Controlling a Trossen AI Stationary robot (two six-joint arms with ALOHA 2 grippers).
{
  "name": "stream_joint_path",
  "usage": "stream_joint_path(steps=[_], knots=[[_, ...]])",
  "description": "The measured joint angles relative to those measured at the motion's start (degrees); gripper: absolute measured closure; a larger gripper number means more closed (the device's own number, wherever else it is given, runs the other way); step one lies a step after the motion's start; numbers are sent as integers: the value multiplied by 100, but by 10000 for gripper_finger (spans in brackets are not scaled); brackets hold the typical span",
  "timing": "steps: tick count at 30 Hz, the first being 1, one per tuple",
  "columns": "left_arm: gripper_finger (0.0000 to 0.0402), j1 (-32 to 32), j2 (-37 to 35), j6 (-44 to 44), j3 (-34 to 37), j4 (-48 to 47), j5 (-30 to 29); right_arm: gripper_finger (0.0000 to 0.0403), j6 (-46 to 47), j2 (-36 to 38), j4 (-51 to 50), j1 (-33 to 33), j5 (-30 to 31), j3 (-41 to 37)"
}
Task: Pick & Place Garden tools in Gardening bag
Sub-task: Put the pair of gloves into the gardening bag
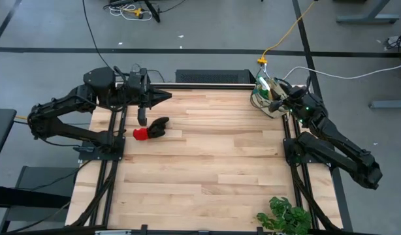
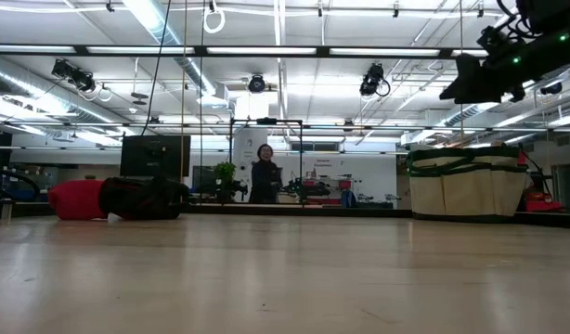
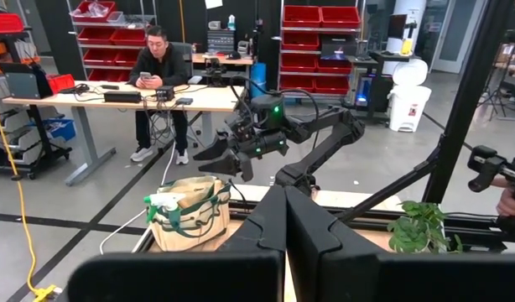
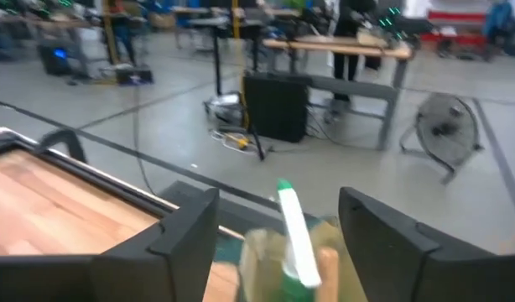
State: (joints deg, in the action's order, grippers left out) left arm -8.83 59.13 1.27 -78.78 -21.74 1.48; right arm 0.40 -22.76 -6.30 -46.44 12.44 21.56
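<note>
Two arms over wood table (image 1: 207,163). R gripper (image 1: 273,98) w/ fingers spread wide, nothing held, above gardening bag (image 1: 264,91) at far R corner; spray bottle (image 4: 298,239) inside bag. L gripper (image 1: 166,96) clenched, empty, far L side; red-and-black glove (image 1: 150,129) lies nearby on table. Person (image 3: 157,84) seated at desk behind.

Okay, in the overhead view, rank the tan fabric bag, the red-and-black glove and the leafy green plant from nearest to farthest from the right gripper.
1. Tan fabric gardening bag: directly under the right gripper, far right corner.
2. Leafy green plant: near right edge.
3. Red-and-black glove: left side, by the left gripper.
</note>
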Motion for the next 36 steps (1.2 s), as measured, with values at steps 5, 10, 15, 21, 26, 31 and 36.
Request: stream_joint_path(steps=[5, 10, 15, 21, 26, 31, 36], knots=[[400, -1, 1, 112, 0, 0, -1, 163, -134, -7, 144, 5, -198, 197], [400, -1, 1, 111, 0, 0, -140, 163, -145, 0, 165, 5, -198, 626], [400, 1, -1, 110, 0, 0, -149, 163, -146, -55, 113, 5, -198, 1055], [400, -1, 1, 108, 0, 0, -221, 163, -123, -225, -175, 3, -400, 1538], [400, 1, 0, 108, 0, 0, -235, 163, -96, -451, -241, 3, -979, 1756], [400, 1, 1, 106, 0, -2, -235, 163, -12, -605, -171, 5, -1628, 1825], [400, 1, 1, 106, 0, -9, -240, 163, 217, -700, 99, 10, -2305, 1825]])
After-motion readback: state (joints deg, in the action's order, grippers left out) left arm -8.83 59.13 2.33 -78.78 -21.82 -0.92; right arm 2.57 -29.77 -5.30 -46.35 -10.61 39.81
